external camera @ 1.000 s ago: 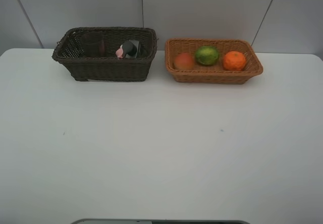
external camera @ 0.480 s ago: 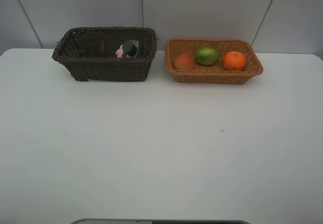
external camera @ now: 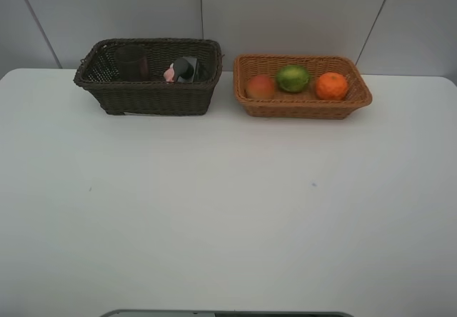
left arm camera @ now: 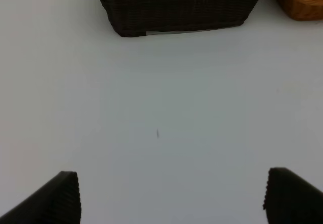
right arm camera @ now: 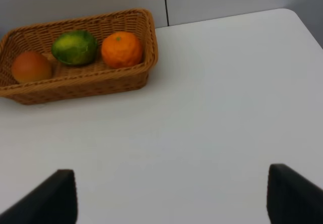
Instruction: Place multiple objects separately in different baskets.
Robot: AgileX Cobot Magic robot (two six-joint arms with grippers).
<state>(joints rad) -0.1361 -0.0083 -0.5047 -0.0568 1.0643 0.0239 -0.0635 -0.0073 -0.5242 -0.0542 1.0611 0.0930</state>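
I am looking down on the white table (external camera: 228, 210), where the dark brown basket (external camera: 150, 96) is sitting at about eleven o'clock and the light tan basket (external camera: 303, 106) at about one o'clock, just beside each other but not touching. Inside the dark one, the purplish-brown cup (external camera: 132, 63) is standing at its nine o'clock end, while the small pink bottle (external camera: 169, 74) and the black pump bottle (external camera: 185, 68) are lying together toward three o'clock. In the tan one, the reddish-orange fruit (external camera: 260, 86) is sitting at nine o'clock, the green fruit (external camera: 293, 78) in the middle, and the orange (external camera: 331, 86) at three o'clock. I am holding my left gripper (left arm camera: 171, 196) spread wide over bare table, empty. I am holding my right gripper (right arm camera: 171, 193) parted too, nothing between its fingers.
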